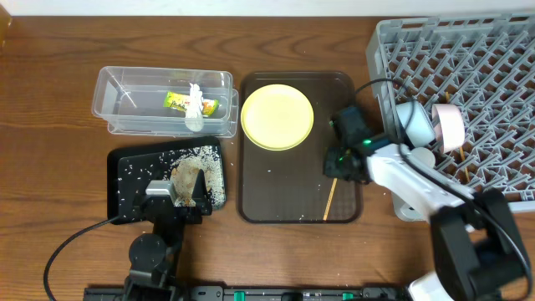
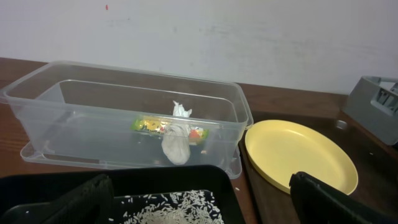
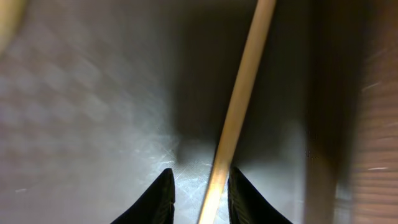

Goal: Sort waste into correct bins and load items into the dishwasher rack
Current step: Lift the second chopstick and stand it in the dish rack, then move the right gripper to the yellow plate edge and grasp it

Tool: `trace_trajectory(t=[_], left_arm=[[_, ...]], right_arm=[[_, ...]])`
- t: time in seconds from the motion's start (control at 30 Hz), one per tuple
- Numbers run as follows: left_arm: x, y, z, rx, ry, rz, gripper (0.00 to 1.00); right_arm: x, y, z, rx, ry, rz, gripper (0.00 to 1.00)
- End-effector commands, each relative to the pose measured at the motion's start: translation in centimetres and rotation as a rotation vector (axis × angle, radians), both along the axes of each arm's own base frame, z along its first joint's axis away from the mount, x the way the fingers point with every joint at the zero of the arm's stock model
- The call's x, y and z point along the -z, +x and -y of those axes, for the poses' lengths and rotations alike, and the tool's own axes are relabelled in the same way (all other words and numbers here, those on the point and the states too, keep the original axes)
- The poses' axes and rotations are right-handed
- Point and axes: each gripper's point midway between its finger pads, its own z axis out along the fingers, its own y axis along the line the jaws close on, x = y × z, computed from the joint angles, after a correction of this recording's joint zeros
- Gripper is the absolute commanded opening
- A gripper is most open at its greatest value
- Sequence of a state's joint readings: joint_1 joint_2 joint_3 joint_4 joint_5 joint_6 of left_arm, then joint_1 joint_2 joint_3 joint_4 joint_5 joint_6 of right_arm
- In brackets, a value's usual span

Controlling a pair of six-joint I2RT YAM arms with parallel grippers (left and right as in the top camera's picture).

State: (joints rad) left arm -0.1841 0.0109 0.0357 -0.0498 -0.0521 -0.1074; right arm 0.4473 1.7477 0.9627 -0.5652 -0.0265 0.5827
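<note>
Wooden tabletop [image 1: 50, 100], sorting station. Step in hand: picking the chopstick [image 3: 236, 112] off the brown tray [image 1: 276, 188]. Right gripper [image 3: 199, 186] fingers narrowed astride it; whether they pinch it, cannot tell. Left gripper [image 2: 199, 186] fingers spread, idle. Next move likely needs a firm pinch, then a lift to the rack [image 1: 485, 50].

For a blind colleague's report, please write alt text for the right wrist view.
A thin wooden chopstick lies on the dark tray and passes between the two black fingertips of the right gripper. The jaws straddle it slightly open, with a gap left of the stick.
</note>
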Motion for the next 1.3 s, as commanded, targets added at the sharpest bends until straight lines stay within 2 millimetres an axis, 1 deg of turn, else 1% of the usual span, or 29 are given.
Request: trace_trajectory(t=[0.0,0.07,0.13,0.17,0.23,0.33,0.37,0.43,0.5,0.53,0.6,0.67,0.7,0.73,0.77,0.8,0.87,0.9,0.93,1.0,1.07,1.13,1.17,1.27], left_arm=[[1.8,0.1,-0.3,-0.015,0.007,-0.04,0.93],[1.8,0.1,-0.3,-0.015,0.007,-0.04,0.93],[1.8,0.1,-0.3,-0.015,0.007,-0.04,0.93],[1.8,0.1,-0.3,-0.015,0.007,-0.04,0.93],[1.8,0.1,-0.3,-0.015,0.007,-0.04,0.93],[1.8,0.1,-0.3,-0.015,0.007,-0.04,0.93],[1.8,0.1,-0.3,-0.015,0.007,-0.04,0.93],[1.8,0.1,-0.3,-0.015,0.007,-0.04,0.93],[1.8,0.1,-0.3,-0.015,0.007,-0.04,0.93],[1.8,0.1,-0.3,-0.015,0.007,-0.04,0.93],[1.8,0.1,-0.3,-0.015,0.007,-0.04,0.93],[1.8,0.1,-0.3,-0.015,0.007,-0.04,0.93],[1.8,0.1,-0.3,-0.015,0.007,-0.04,0.93],[1.8,0.1,-0.3,-0.015,0.007,-0.04,0.93],[1.8,0.1,-0.3,-0.015,0.007,-0.04,0.93],[1.8,0.1,-0.3,-0.015,0.007,-0.04,0.93],[1.8,0.1,-0.3,-0.015,0.007,-0.04,0.93],[1.8,0.1,-0.3,-0.015,0.007,-0.04,0.93],[1.8,0.1,-0.3,-0.015,0.007,-0.04,0.93],[1.8,0.1,-0.3,-0.015,0.007,-0.04,0.93],[1.8,0.1,-0.3,-0.015,0.007,-0.04,0.93],[1.8,0.1,-0.3,-0.015,0.007,-0.04,0.93],[1.8,0.1,-0.3,-0.015,0.007,-0.04,0.93],[1.8,0.1,-0.3,-0.015,0.007,-0.04,0.93]], right_arm=[[2.0,-1.3,0.3,0.08,-0.04,-0.066,0.23],[2.3,-1.5,0.4,0.092,-0.042,-0.076,0.19],[2.2,-1.4,0.4,0.095,-0.04,-0.073,0.18],[2.1,-1.4,0.4,0.094,-0.038,-0.073,0.15],[2.0,-1.3,0.4,0.087,-0.035,-0.066,0.02],[0.9,-0.1,-0.1,-0.007,-0.028,-0.007,0.01],[0.2,0.5,-0.2,-0.044,-0.024,0.02,0.01],[-1.9,1.7,-0.3,-0.096,-0.017,0.076,0.01],[-4.8,3.1,-0.1,-0.142,-0.006,0.148,0.01],[-6.6,3.9,0.2,-0.167,-0.004,0.194,0.01],[-10.3,5.3,1.3,-0.19,-0.011,0.28,0.01],[-14.1,6.8,3.1,-0.197,-0.025,0.371,0.01],[-16.3,7.5,4.3,-0.199,-0.037,0.423,0.01],[-18.4,8.2,5.6,-0.206,-0.058,0.479,0.01],[-20.0,8.8,6.9,-0.217,-0.088,0.527,0.01],[-21.8,9.4,8.6,-0.214,-0.131,0.576,0.01],[-24.3,10.2,12.0,-0.216,-0.226,0.652,0.01],[-25.3,10.6,14.1,-0.208,-0.282,0.682,0.01],[-25.9,10.8,15.8,-0.19,-0.316,0.699,0.01],[-26.1,10.9,18.5,-0.166,-0.364,0.7,0.01],[-25.6,10.7,21.1,-0.152,-0.408,0.672,0.01],[-24.5,10.6,23.4,-0.125,-0.431,0.629,0.01],[-23.6,10.4,24.7,-0.119,-0.444,0.594,0.01],[-21.0,10.3,27.4,-0.106,-0.461,0.517,0.01]])
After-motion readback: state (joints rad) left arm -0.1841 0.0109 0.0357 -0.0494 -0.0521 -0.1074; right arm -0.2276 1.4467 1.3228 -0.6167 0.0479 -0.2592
